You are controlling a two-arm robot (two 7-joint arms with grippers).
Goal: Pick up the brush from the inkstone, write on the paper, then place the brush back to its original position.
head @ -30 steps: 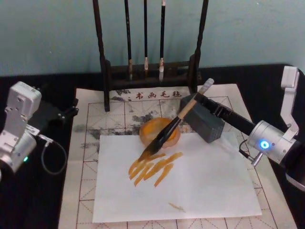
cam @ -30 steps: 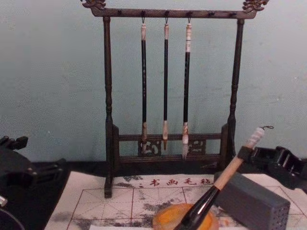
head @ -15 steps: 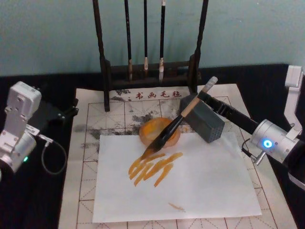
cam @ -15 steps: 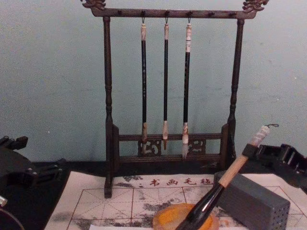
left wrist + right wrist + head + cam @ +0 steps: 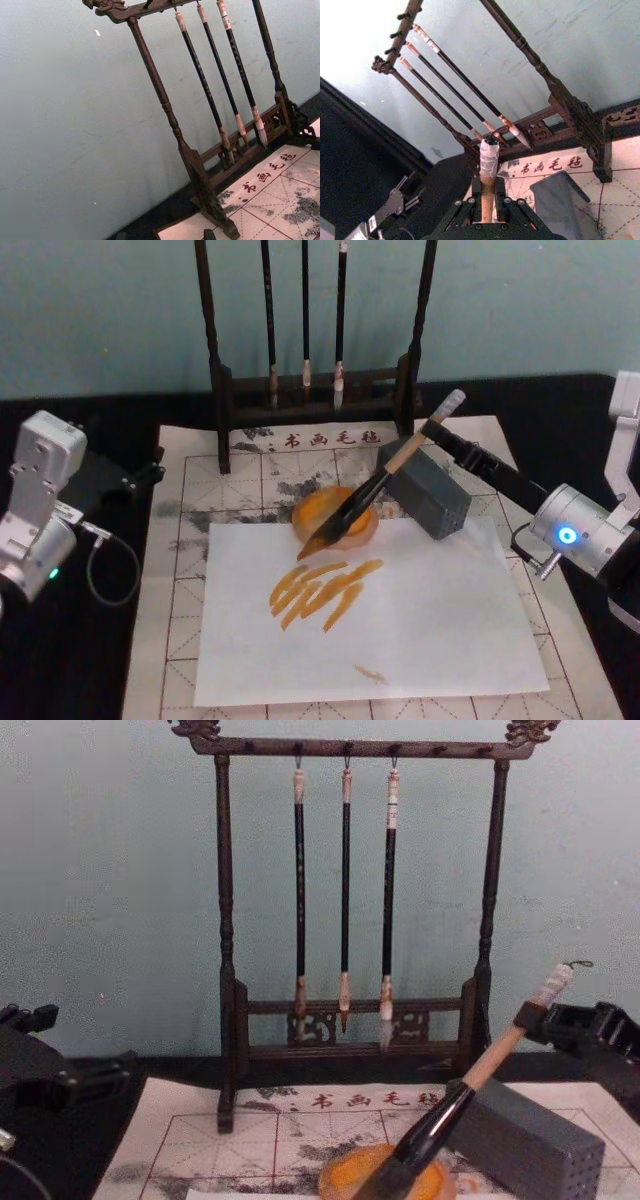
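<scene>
1. Underneath, the paper [image 5: 190, 500] lies flat in front of the brush rack [image 5: 212, 370], its red characters just before the rack's base. A white sheet [image 5: 430, 620] marked with orange strokes [image 5: 320, 590] covers its nearer part.
2. The right gripper [image 5: 437, 430], before the rack's right post, is clamped on the brush [image 5: 385, 472] just below its white cap.
3. The left gripper [image 5: 140, 475] sits idle left of the rack, beside the paper's edge.
4. A grey block [image 5: 430, 495] lies before the right post, under the brush handle.
5. The brush slants down toward the left, its bristles over an orange dish [image 5: 320, 510] in front of the rack's middle.
</scene>
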